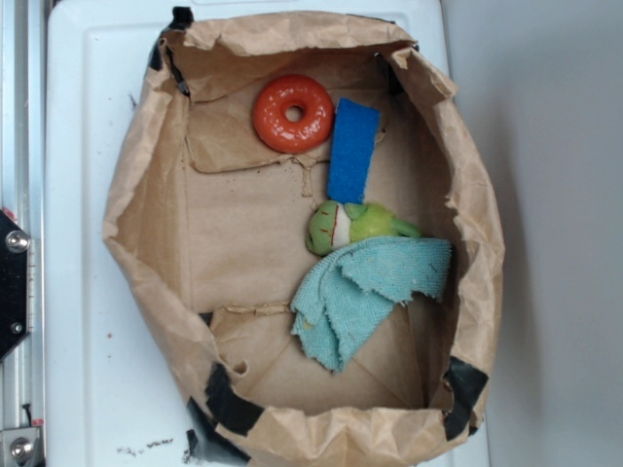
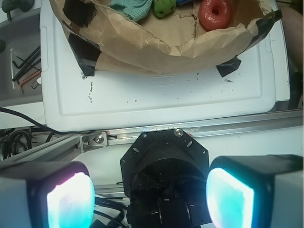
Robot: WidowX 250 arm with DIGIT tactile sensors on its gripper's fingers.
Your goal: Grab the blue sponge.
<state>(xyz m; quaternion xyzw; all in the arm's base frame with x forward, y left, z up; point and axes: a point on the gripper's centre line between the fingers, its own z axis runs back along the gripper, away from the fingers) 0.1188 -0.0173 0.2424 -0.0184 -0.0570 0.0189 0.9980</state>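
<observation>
The blue sponge (image 1: 352, 150) lies flat on the floor of an open brown paper bag (image 1: 146, 195), toward the back right. Its near end almost touches a green toy (image 1: 352, 226), and an orange ring (image 1: 293, 113) lies just to its left. In the wrist view only a blue sliver of the sponge (image 2: 186, 2) shows at the top edge. My gripper (image 2: 151, 197) is open, its two glowing pads (image 2: 71, 202) wide apart with nothing between them. It hangs over the robot's black base (image 2: 164, 161), well outside the bag. The exterior view does not show the gripper.
A pale teal frayed cloth (image 1: 365, 292) drapes over the green toy's near side. The bag stands on a white plastic lid (image 2: 156, 99). A metal rail (image 2: 199, 130) runs along the lid's edge. Hex keys (image 2: 26, 66) lie in a tray at the left.
</observation>
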